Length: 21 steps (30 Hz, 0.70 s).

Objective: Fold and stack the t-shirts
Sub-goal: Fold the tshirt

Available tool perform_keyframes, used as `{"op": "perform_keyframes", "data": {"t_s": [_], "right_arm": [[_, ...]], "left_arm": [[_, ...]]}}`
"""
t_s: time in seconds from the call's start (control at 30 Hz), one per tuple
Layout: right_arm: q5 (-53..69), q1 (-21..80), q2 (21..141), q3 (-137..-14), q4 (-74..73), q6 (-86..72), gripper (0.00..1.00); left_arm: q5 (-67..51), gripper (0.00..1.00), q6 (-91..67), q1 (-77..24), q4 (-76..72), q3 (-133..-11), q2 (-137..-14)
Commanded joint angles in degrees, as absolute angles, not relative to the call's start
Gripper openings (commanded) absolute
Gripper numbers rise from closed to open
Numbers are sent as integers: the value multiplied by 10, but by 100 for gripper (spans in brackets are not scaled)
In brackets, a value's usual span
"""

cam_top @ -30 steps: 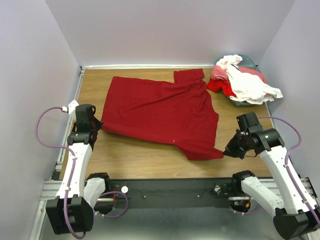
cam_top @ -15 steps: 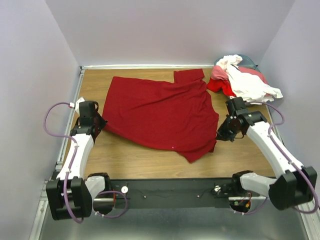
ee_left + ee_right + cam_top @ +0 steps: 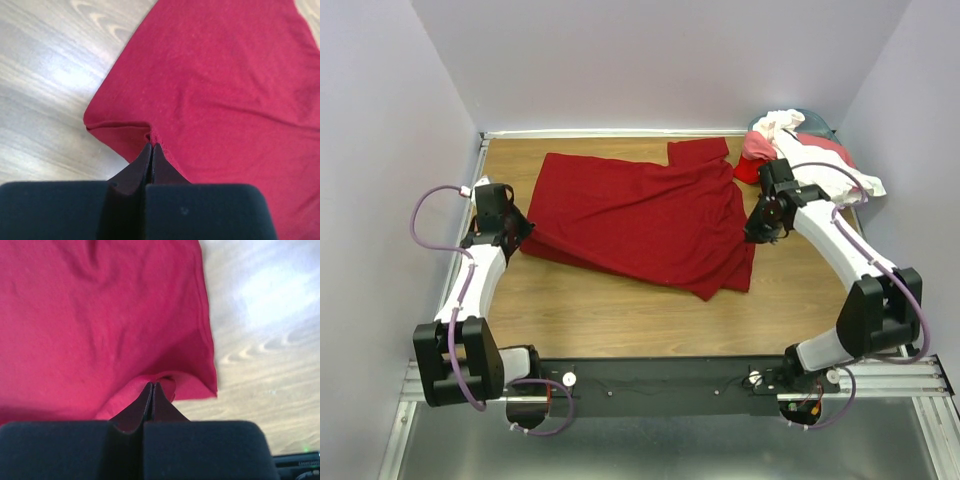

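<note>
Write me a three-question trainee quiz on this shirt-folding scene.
1. True or false: the left end effector and the right end effector are each shut on the red shirt.
2. The pile of other shirts lies: A) far right corner, B) near left corner, C) on the red shirt.
3. What colour is the pile's topmost shirt?
Key: 1 true; 2 A; 3 white.

Spread t-shirt (image 3: 640, 215) on table (image 3: 620, 310) between left pincer (image 3: 525, 235) and right pincer (image 3: 755, 232), shirt heap (image 3: 815, 160) in far right corner
</note>
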<state>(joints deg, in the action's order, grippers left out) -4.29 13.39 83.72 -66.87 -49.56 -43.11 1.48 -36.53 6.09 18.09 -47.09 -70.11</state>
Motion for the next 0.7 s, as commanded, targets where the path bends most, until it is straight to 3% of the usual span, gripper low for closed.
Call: {"op": "perform_keyframes", "data": {"t_s": [0.0,0.67], "right_arm": [[-73,122,888,-723,-482,-391,1],[-68,86,1093,-925,-483,-326,0]], "left_arm": [[-29,0,-357,79,154,-492,-721],[-97,0,-374,124,98,-548,-864]]}}
